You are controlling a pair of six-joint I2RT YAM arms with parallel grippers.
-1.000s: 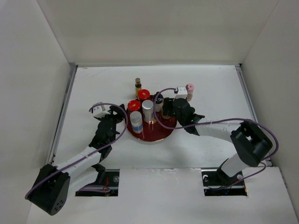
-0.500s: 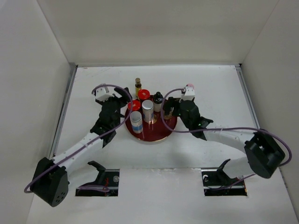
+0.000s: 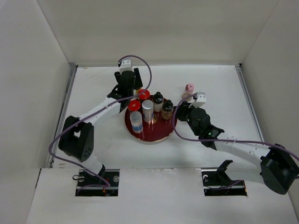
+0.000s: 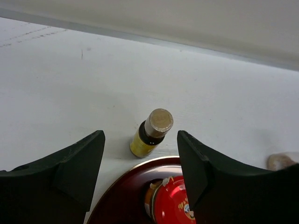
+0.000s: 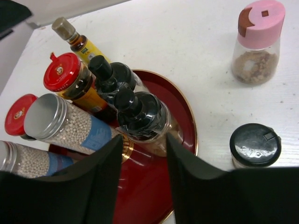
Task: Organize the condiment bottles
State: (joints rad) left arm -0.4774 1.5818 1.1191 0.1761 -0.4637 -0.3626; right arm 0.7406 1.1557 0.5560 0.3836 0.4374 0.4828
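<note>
The dark red tray (image 3: 154, 134) holds two red-lidded jars (image 3: 134, 105), two silver-white cylinders (image 3: 148, 110) and two black-capped bottles (image 3: 167, 108). My right gripper (image 5: 142, 182) is open and empty, raised at the tray's right edge just short of the nearer black-capped bottle (image 5: 140, 116). A pink-capped bottle (image 5: 259, 42) and a short black-lidded jar (image 5: 254, 144) stand on the table to its right. My left gripper (image 4: 140, 158) is open and empty behind the tray; the slim yellow-labelled bottle (image 4: 152, 133) stands on the table just ahead, between its fingers. A red lid (image 4: 175, 203) lies below.
The white back wall (image 4: 187, 18) rises close behind the yellow-labelled bottle. White side walls (image 3: 32, 93) enclose the table. The left arm (image 3: 100, 112) stretches along the tray's left side. The pink-capped bottle (image 3: 189, 88) stands right of the tray.
My left arm has swung from the tray's left side to behind it, at the yellow-labelled bottle. My right gripper has drawn back rightward, leaving a black-capped bottle on the tray.
</note>
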